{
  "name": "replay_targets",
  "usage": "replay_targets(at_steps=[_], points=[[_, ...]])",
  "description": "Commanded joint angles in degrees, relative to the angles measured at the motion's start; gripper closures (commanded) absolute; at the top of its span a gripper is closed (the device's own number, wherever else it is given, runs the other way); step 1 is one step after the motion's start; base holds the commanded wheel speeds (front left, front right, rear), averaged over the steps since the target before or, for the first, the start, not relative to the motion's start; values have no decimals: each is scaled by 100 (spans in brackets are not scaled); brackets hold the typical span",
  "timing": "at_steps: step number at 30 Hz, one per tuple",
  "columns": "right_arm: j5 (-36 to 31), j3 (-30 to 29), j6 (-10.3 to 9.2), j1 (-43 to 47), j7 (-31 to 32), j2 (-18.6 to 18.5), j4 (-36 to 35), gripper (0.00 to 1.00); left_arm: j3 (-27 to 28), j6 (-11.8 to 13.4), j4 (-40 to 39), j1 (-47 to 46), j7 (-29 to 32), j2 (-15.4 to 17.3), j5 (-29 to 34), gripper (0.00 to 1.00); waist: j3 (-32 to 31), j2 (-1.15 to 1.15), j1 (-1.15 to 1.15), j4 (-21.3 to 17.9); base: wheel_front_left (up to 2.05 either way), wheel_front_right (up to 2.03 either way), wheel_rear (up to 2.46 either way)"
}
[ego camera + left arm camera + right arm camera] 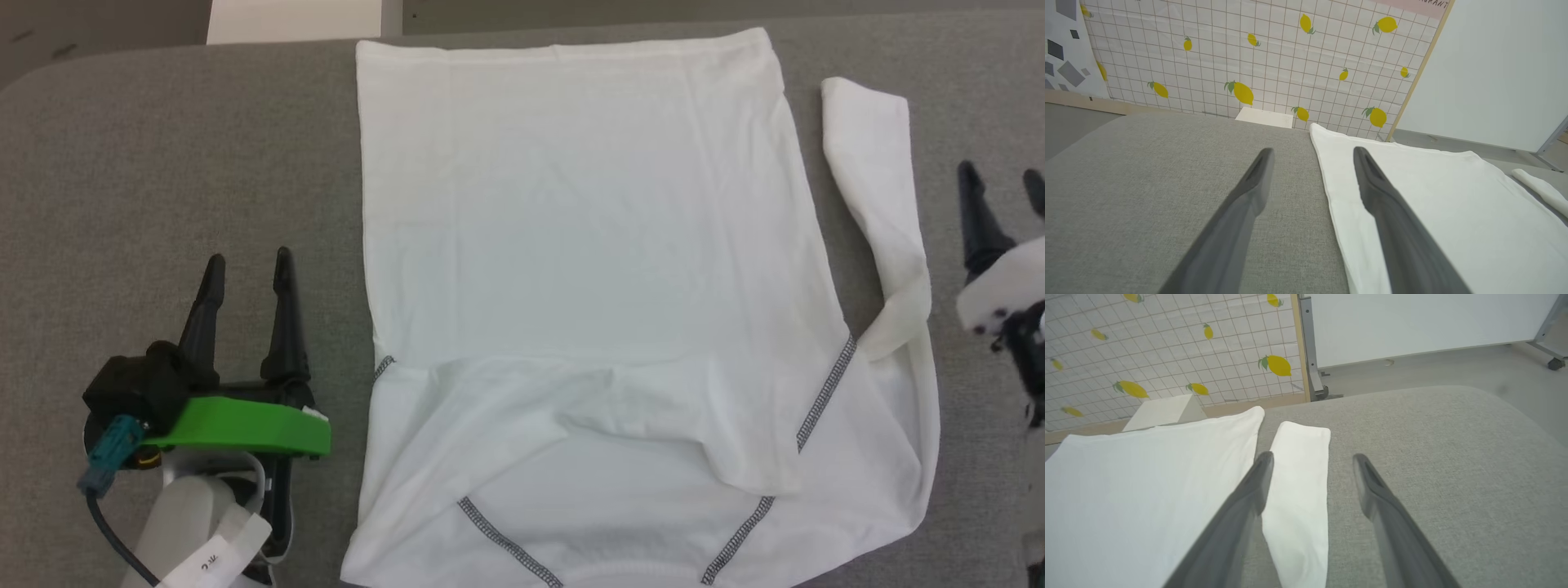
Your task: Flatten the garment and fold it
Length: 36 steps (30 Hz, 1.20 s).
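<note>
The white garment (588,269) lies spread on the grey table (163,163), hem at the far edge and shoulders with dark zigzag seams nearest me. One sleeve is folded across the chest; the other sleeve (878,188) lies bent at the garment's right side. My left gripper (249,265) hovers open over bare table just left of the garment (1437,212), with nothing between its fingers. At the frame's right edge my right gripper (1002,178) stands open beside the sleeve (1300,486), and nothing is held.
A white box (294,20) stands beyond the table's far edge against the lemon-patterned wall (1257,53). A white panel on a wheeled metal frame (1412,322) stands behind on the right. Grey table surface extends left and right of the garment.
</note>
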Motion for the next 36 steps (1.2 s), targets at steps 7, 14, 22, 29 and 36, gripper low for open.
replay_targets(at_steps=[7, 14, 22, 29, 36], points=[[-113, -546, -9, -1463, 920, -395, 1045, 0, 481, -299, -204, -168, -20, -421, 349, 0, 945, 0, -1, 429, 0, 0, 0], [-473, -793, -9, -2316, 1574, -540, 1608, 0, 780, -526, -345, -356, -20, -674, 553, 0, 1441, 0, -1, 647, 0, 0, 0], [-913, -842, -9, -2768, 2250, -608, 1884, 0, 980, -662, -396, -420, -20, -810, 663, 0, 1686, 0, -1, 766, 0, 0, 0], [-1060, -863, -9, -2887, 2761, -632, 1865, 100, 1040, -733, -383, -442, -20, -850, 707, 0, 1717, 0, -1, 805, 0, 0, 0], [-987, -785, -9, -2590, 2134, -654, 1443, 100, 1094, -766, -312, -366, -20, -865, 743, 0, 1447, 0, -1, 714, 0, 0, 0]])
